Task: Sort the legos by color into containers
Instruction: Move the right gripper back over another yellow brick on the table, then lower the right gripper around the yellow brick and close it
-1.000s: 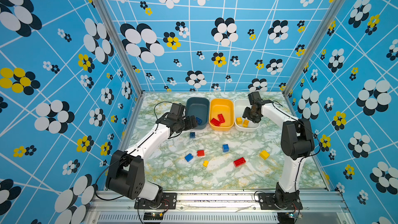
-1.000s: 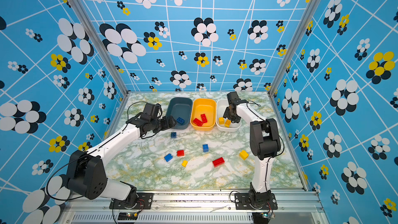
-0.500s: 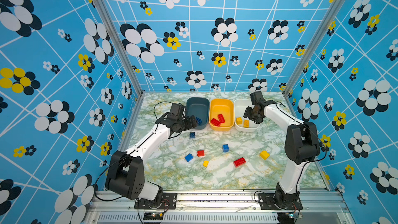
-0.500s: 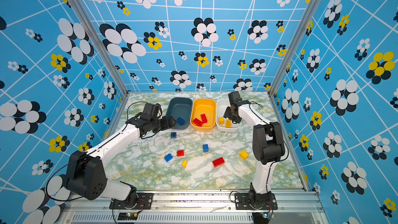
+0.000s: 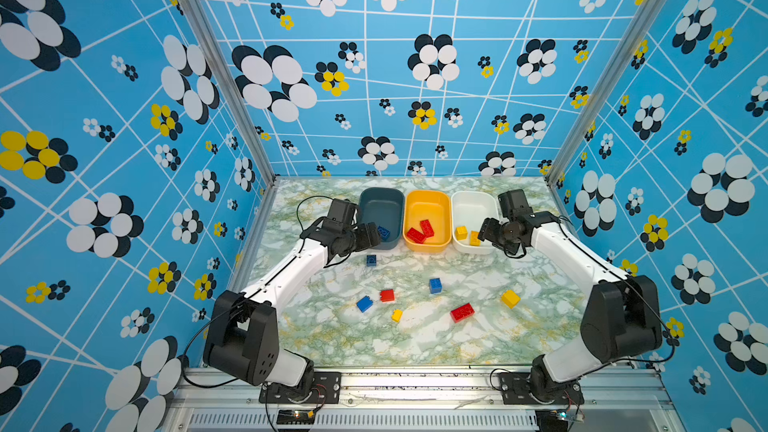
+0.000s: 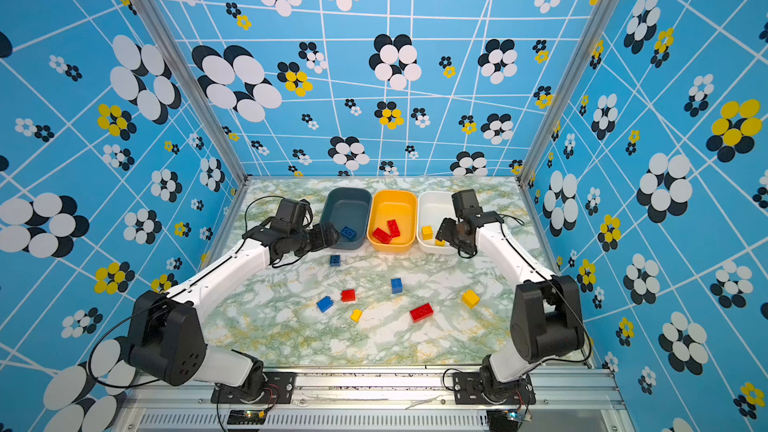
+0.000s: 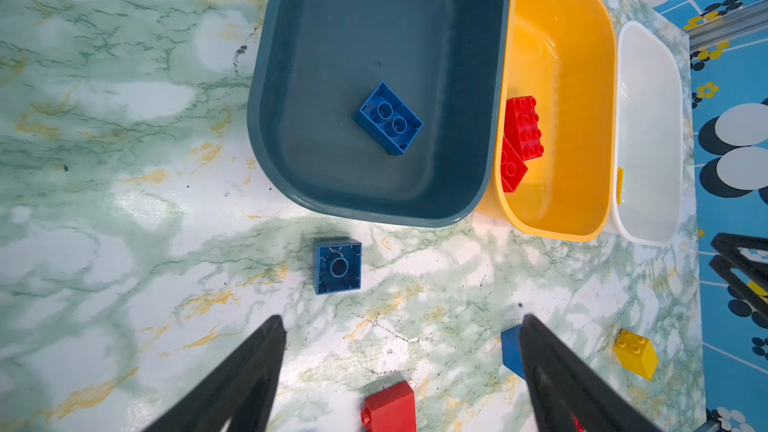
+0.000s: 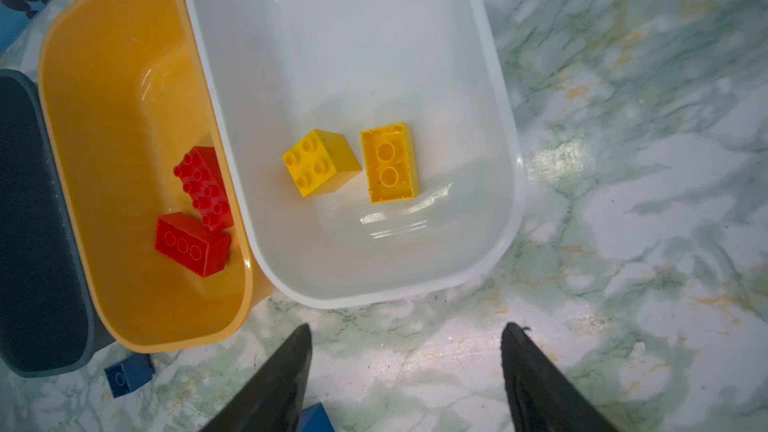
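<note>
Both top views show a marble-patterned white and green desk (image 5: 415, 342) with three shallow rounded plastic tubs in a row at its far end: a dark teal-blue tub (image 5: 380, 205), an orange-yellow tub (image 5: 428, 203) in the middle, and a white tub (image 5: 473, 203).

The left end effector (image 7: 401, 320) hangs over the near left corner of the dark teal-blue tub, fingers spread wide with nothing between them. The right end effector (image 8: 407, 326) hangs by the near right corner of the white tub, also spread and holding nothing.

A long blue brick (image 7: 388, 118) lies in the dark teal-blue tub, hollow side up. In the orange-yellow tub a studded long red brick (image 8: 203, 189) touches a second long red brick (image 8: 191, 245). In the white tub a long yellow brick (image 8: 388, 162), hollow side up, lies just beside a yellow cube brick (image 8: 320, 162).

The other bricks lie loose on the desk:
- a loose long red brick (image 5: 462, 312) and a loose yellow cube brick (image 5: 510, 298) toward the right
- a blue cube brick (image 5: 435, 285) near the middle
- a tilted blue brick (image 5: 364, 303) beside a small red brick (image 5: 387, 295)
- a dark blue square brick (image 7: 337, 265), hollow side up, just in front of the dark teal-blue tub and not touching it
- a small yellow brick (image 5: 397, 315), nearest the front
</note>
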Controlling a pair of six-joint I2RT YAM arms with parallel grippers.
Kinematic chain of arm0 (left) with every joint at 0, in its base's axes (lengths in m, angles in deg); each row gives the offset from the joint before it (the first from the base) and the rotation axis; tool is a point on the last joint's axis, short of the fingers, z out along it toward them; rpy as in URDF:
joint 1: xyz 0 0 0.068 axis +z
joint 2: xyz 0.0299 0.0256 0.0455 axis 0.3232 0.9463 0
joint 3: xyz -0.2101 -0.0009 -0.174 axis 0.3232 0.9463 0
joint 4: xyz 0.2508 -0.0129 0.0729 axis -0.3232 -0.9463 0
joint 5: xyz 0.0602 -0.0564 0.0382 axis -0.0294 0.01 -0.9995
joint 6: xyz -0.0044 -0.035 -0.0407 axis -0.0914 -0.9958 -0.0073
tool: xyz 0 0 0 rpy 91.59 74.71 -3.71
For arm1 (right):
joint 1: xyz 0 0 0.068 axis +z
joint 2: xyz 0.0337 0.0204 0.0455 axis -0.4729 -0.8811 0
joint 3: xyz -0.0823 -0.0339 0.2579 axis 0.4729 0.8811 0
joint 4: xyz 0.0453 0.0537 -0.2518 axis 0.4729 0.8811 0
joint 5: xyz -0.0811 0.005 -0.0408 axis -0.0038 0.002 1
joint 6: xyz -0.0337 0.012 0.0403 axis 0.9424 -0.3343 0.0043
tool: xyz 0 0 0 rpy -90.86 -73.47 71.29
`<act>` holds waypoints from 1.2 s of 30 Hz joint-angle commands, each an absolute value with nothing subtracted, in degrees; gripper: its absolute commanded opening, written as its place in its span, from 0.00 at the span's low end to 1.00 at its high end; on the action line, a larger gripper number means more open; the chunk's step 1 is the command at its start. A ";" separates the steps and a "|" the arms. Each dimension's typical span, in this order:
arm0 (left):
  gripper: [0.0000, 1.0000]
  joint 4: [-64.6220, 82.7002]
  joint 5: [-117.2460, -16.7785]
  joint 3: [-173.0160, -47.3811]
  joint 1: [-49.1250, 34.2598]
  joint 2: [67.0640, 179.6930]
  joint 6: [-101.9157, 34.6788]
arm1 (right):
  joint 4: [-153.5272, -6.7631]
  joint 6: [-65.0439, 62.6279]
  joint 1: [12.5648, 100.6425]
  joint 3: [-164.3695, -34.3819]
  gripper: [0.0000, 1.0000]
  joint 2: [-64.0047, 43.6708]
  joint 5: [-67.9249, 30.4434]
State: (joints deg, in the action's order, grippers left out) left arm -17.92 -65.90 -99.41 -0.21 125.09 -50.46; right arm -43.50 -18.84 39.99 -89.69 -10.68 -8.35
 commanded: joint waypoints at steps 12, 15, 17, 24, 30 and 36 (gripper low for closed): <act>0.89 -19.08 -66.24 -98.98 0.04 124.81 -50.28 | -37.50 -28.27 37.92 -69.88 0.87 4.31 -11.89; 0.89 -19.33 -66.25 -99.04 -0.02 124.82 -50.23 | -36.27 -29.50 37.63 -67.81 0.87 4.67 -12.05; 0.90 -19.44 -66.36 -99.07 0.03 124.71 -50.17 | -36.14 -30.44 37.45 -66.59 0.87 5.65 -11.91; 0.90 -19.33 -66.45 -99.01 0.04 124.95 -50.35 | -36.28 -32.96 36.36 -63.47 0.86 7.15 -11.47; 0.90 -19.51 -66.36 -99.40 -0.06 125.18 -50.43 | -37.52 -32.87 35.34 -62.02 0.85 6.81 -10.63; 0.90 -19.70 -66.60 -99.43 -0.09 125.11 -50.38 | -39.70 -31.80 32.53 -61.69 0.84 4.09 -10.27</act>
